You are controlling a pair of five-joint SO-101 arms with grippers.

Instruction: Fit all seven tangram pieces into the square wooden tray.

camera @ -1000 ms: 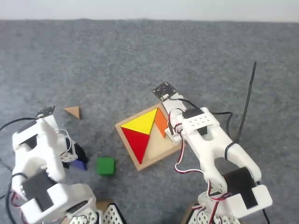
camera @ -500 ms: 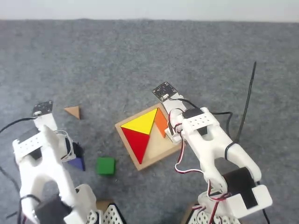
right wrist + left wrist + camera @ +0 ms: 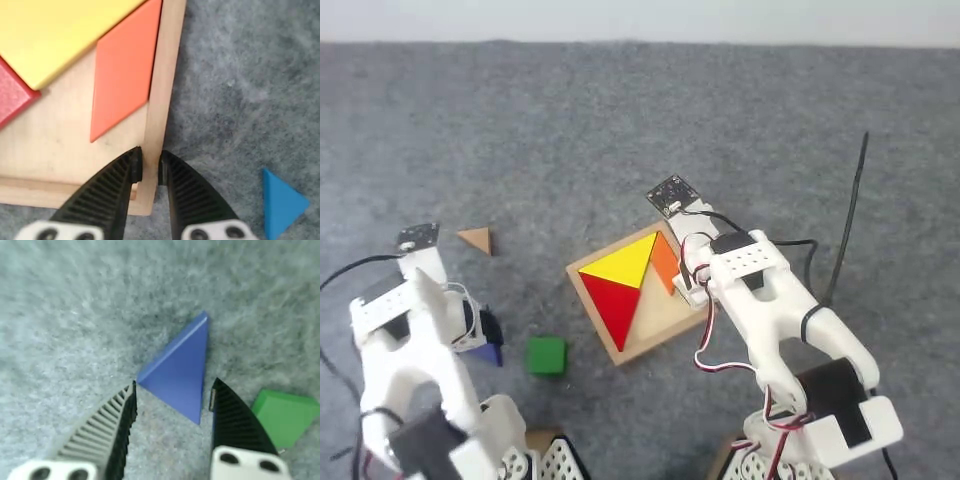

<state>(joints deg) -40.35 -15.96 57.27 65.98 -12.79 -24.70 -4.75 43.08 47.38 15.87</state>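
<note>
- Blue triangle (image 3: 180, 365), half-hidden from above, lies between the parted jaws of your left gripper (image 3: 173, 385).
- Right gripper (image 3: 149, 156) clamps the wooden tray (image 3: 167, 75) rim.
- Grey carpet (image 3: 620, 130) underneath.

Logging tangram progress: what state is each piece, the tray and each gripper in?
Tray: part filled.
Yellow triangle: in tray.
Red triangle: in tray.
Orange piece: in tray.
Blue triangle: on carpet, between left fingers.
Green square: loose on carpet.
Tan triangle: loose on carpet.
Light blue triangle: loose on carpet.
Left gripper: open.
Right gripper: shut on tray rim.
</note>
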